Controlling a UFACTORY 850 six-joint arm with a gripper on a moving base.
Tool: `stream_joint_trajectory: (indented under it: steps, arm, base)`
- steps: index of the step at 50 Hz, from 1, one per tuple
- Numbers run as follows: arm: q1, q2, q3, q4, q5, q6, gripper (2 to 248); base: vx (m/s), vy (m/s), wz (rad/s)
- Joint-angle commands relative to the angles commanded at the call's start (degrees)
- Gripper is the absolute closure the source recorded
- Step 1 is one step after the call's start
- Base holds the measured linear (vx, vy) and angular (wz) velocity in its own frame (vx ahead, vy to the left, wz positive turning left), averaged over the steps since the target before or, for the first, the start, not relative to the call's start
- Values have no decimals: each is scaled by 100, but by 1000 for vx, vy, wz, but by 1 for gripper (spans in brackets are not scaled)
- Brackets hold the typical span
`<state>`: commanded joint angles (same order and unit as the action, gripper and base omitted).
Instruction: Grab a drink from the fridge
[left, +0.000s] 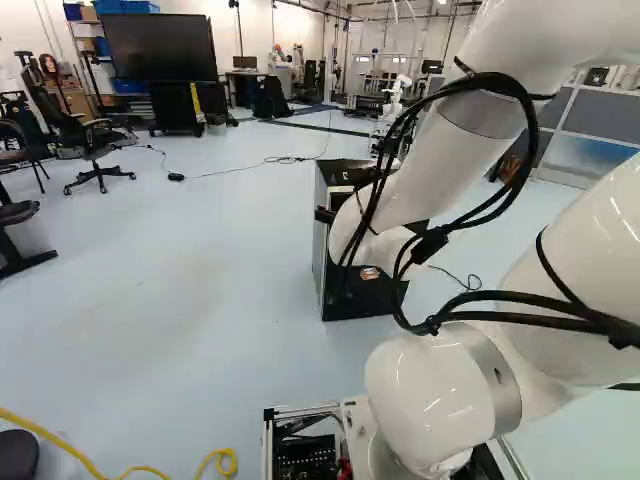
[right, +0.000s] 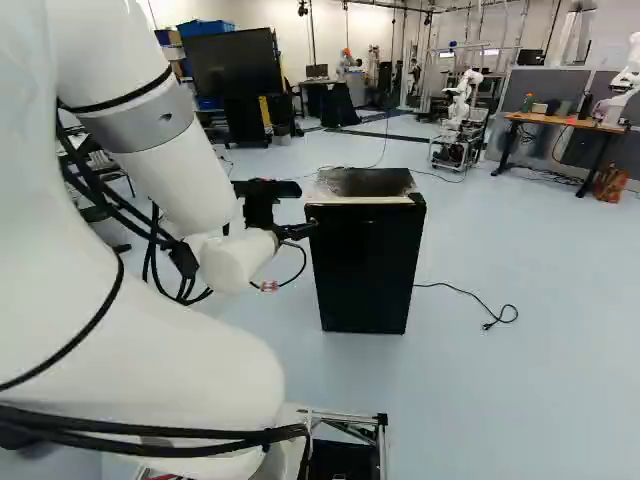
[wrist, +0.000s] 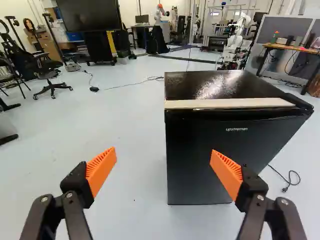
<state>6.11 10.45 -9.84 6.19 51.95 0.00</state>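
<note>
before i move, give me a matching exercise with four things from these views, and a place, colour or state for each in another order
1. fridge
2. gripper
3. plug
4. large screen

A. lying on the floor
B. upper left of the left base view
C. black, with a pale strip along its top front edge
D. open, with orange pads

Right pairs: 1-C, 2-D, 3-A, 4-B

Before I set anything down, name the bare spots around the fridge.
Floor lies bare between the fridge and the office chair, this side of the black cord. The fridge's top is bare behind its pale strip. Crowded: at the fridge's front, by the open fingers, and around the loose plug.
</note>
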Motion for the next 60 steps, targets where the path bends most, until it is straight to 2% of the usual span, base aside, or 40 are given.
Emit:
stream_joint_trajectory:
  steps: [23, 60]
  arm:
    - [468, -352, -308, 611, 313, 0, 3]
    - [1109, -1701, -1117, 1870, 795, 0, 3]
  base:
    - [0, 0, 0]
    - [0, 0, 0]
